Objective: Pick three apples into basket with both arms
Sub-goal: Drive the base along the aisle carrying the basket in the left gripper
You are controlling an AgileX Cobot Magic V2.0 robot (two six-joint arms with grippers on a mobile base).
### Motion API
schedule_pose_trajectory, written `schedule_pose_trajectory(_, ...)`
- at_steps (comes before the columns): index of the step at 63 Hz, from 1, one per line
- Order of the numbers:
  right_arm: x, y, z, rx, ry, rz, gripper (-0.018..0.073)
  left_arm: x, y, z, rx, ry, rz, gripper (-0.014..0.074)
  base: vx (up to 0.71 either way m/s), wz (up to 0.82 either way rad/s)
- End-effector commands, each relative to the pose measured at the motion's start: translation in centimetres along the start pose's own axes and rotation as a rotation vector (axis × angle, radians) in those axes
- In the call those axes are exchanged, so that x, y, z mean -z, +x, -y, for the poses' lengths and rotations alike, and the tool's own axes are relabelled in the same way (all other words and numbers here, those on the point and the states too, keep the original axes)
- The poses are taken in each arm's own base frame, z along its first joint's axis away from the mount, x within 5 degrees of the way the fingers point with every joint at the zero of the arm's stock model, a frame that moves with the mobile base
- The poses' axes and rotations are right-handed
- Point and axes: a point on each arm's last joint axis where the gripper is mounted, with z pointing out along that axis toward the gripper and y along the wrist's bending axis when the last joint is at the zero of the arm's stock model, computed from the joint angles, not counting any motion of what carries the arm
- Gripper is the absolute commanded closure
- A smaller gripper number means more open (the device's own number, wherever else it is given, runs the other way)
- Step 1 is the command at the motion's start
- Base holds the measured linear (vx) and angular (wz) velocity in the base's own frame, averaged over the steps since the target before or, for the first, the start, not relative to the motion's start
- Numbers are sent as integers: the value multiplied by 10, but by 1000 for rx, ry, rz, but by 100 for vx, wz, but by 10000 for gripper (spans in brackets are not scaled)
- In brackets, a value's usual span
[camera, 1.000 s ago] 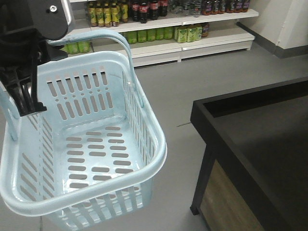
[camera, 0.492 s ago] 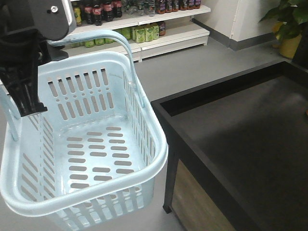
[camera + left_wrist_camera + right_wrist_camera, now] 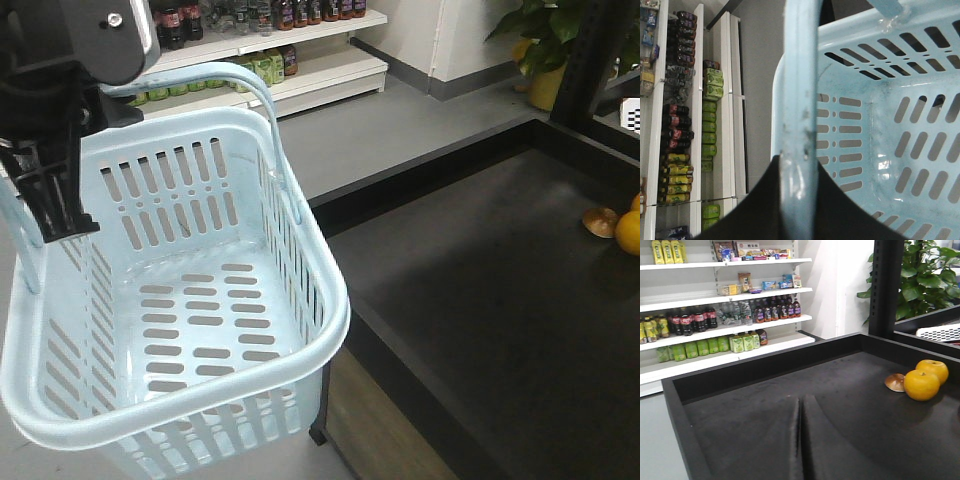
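Grey floor (image 3: 420,130), white drinks shelves (image 3: 715,331), black display table (image 3: 765,405), potted plant (image 3: 935,270)

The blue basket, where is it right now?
The basket hangs at the left of the front view, its handle in the left end effector, beside the black display table's edge.

Front overlooks basket (image 3: 335,300), counter (image 3: 480,280); left wrist hugs basket; right wrist counter.

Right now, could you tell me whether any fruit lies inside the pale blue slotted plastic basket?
No: in the front view the basket shows a bare slotted floor, with nothing lying in it.
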Motion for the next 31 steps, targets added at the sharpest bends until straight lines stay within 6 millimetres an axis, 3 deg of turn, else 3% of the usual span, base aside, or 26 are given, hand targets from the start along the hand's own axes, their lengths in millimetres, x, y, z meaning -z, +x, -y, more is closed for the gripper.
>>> schedule_pose_trajectory(1,1,-4,-1,12,-9,79,568,19,-5,-14,24,-103,90,603,0,-11)
schedule_pose_trajectory(31,1,-4,-1,12,-9,79,568,19,-5,-13,28,-98,95,603,0,-2)
